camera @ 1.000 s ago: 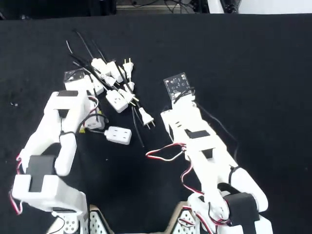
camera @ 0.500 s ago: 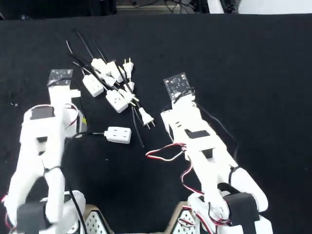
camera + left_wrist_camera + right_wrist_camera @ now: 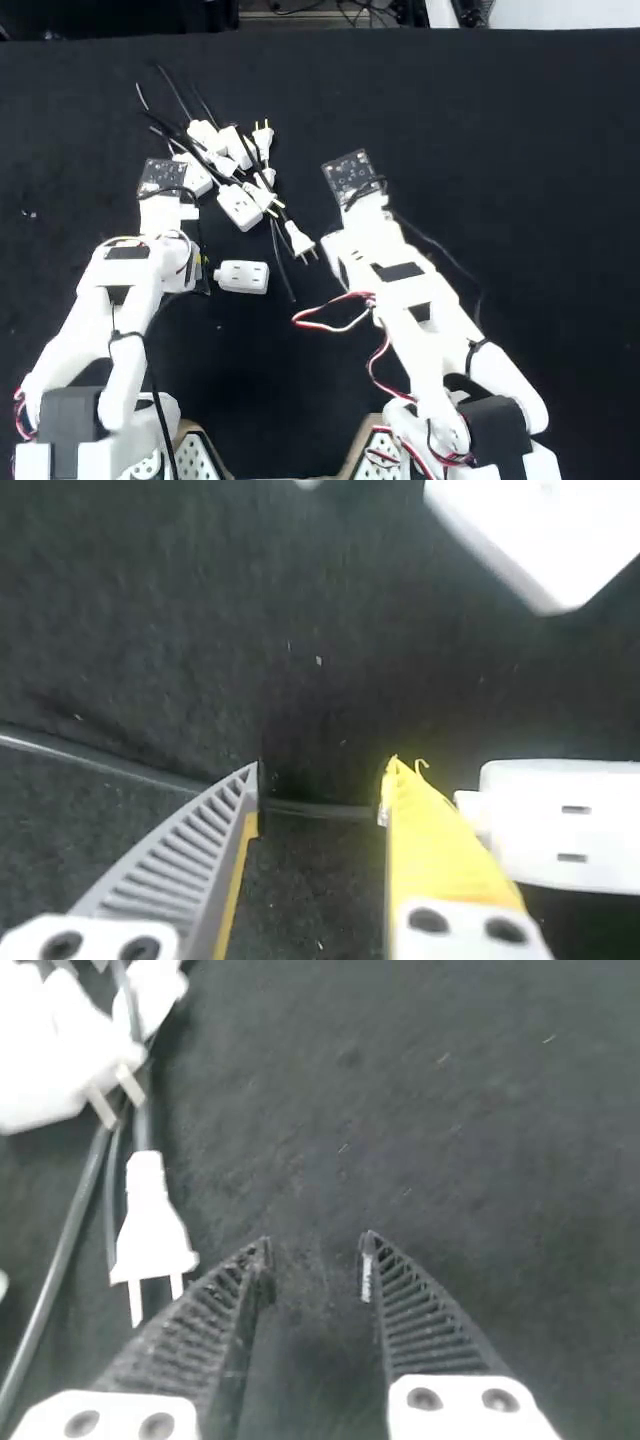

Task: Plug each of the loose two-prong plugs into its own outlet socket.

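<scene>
Now, both hands sit low beside their pieces, with nothing gripped yet.

My left gripper (image 3: 320,780) is down on the black cloth (image 3: 520,150) with its fingers spread. They straddle the thin cord (image 3: 310,808) that runs toward the lone outlet socket (image 3: 560,825). The yellow finger sits just beside the socket's end, so I judge that closing here would hold the socket steady by its lead. My right gripper (image 3: 315,1260) is also spread and empty, its tips over bare cloth just beside a loose two-prong plug (image 3: 150,1235) whose prongs point back toward me. That plug lies between my two arms, near the lone socket. The other plugs and sockets lie tangled in a pile (image 3: 225,165) farther out.
</scene>
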`<state>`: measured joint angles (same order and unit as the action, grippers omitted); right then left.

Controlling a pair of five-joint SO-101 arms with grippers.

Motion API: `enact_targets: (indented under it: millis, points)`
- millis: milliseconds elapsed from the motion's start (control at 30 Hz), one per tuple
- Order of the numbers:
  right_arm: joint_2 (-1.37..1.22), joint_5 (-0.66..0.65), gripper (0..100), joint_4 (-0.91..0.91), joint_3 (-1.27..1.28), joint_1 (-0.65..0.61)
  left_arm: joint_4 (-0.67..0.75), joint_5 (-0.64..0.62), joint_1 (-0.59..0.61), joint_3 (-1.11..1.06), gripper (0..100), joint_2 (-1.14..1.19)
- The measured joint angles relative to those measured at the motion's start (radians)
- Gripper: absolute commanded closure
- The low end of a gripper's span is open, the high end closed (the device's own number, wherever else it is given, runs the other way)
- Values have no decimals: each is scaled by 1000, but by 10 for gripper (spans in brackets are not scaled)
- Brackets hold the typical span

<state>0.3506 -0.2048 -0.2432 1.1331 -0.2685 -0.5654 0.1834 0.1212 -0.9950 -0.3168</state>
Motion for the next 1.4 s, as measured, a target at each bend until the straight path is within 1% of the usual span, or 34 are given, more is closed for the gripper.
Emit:
enact_targets:
  millis: [67,200,400,500,667,733,867,1000,1067,1267,1400]
  points:
    - [25,-2,858,-40,-2,-41,-6,-3,0,0,798,14]
    - [37,-2,858,-92,-2,-144,-74,-5,-2,5,798,14]
    - [-34,-2,858,-72,-2,-272,-124,-6,11,17,798,12]
    - [-109,-2,858,-5,-34,-290,-135,-12,49,26,798,14]
    - [-183,-2,858,34,-98,-298,-144,-112,133,51,798,15]
    - [-184,-2,858,34,-104,-299,-161,-133,155,58,798,15]
    - [-184,-2,858,34,-112,-325,-196,-140,144,72,798,15]
    - [-184,-2,858,34,-112,-411,-199,-138,63,72,798,15]
    - [-184,-3,858,34,-112,-436,-199,-138,46,72,798,15]
    - [-184,-3,858,34,-112,-457,-199,-138,57,72,798,15]
    - [-175,-2,858,34,-112,-456,-199,-138,98,72,798,15]
